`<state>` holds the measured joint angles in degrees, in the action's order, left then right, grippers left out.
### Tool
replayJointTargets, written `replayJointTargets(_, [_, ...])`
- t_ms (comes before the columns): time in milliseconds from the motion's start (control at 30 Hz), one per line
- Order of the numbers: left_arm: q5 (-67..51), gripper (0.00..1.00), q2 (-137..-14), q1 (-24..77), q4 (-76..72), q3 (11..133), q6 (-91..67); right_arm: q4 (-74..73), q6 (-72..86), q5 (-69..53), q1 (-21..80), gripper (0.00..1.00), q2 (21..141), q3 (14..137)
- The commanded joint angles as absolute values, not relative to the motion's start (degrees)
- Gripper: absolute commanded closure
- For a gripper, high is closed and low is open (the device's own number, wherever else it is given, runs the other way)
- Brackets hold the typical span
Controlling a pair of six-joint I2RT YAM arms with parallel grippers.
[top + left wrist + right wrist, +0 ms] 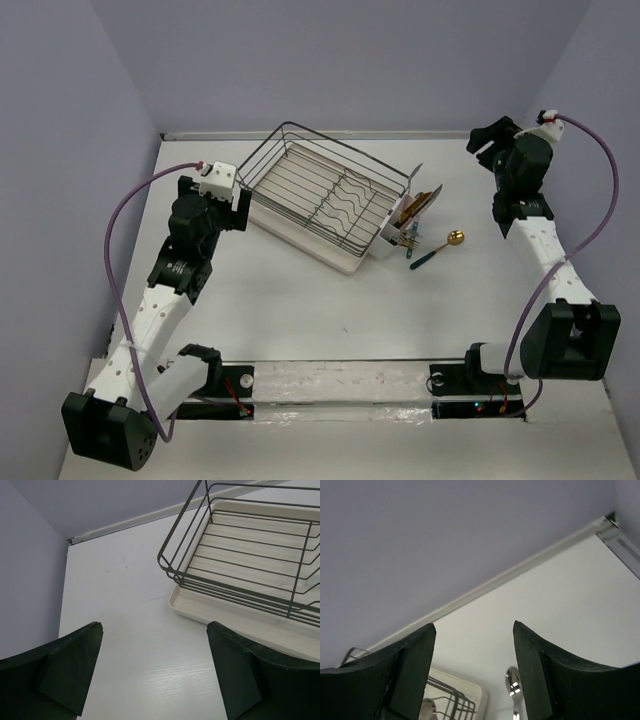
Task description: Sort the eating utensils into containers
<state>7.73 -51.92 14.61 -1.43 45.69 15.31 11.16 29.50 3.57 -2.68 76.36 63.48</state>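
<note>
Gold-bowled, teal-handled spoon (435, 251) lies on the table just beside the white cutlery holder (384, 246). Left gripper (155, 627) hovers wide and empty by the dish rack (300, 175); farther back, right gripper (474, 627) gapes empty. We judge it should straddle the handle squarely.

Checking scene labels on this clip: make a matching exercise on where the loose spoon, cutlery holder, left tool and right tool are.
1 spoon
2 cutlery holder
3 left tool
4 right tool

a beside the dish rack's left end
b lying on the table
c fixed to the rack's right end
d raised at the far right

Pairs: 1-b; 2-c; 3-a; 4-d
</note>
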Motion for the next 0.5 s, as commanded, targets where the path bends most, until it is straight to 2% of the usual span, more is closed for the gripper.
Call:
replayJointTargets(0, [7.6,0.01,-48.9,14.4,-5.1,42.5,14.8,-8.0,33.0,11.9,-2.7,0.3,77.1,61.0])
replayJointTargets(133, [7.5,0.01,-47.1,14.4,-6.2,40.2,14.2,-10.0,31.7,3.5,-2.7,0.33,81.8,60.2])
replayJointTargets(167, [7.5,0.01,-46.4,14.5,-6.5,39.3,14.1,-11.1,29.8,-2.5,-2.7,0.39,85.5,61.4])
replayJointTargets(233, [7.5,0.01,-45.3,14.4,-6.8,38.0,14.1,-16.1,29.5,-5.7,-2.7,0.44,92.3,65.5])
replayJointTargets(333, [7.8,0.01,-44.0,14.5,-7.0,36.9,14.2,-19.9,28.7,-5.1,-1.7,0.46,98.0,68.9])
replayJointTargets(467, [8.7,0.01,-43.0,14.5,-7.1,35.7,14.3,-20.9,28.5,1.6,2.2,0.46,102.7,71.5])
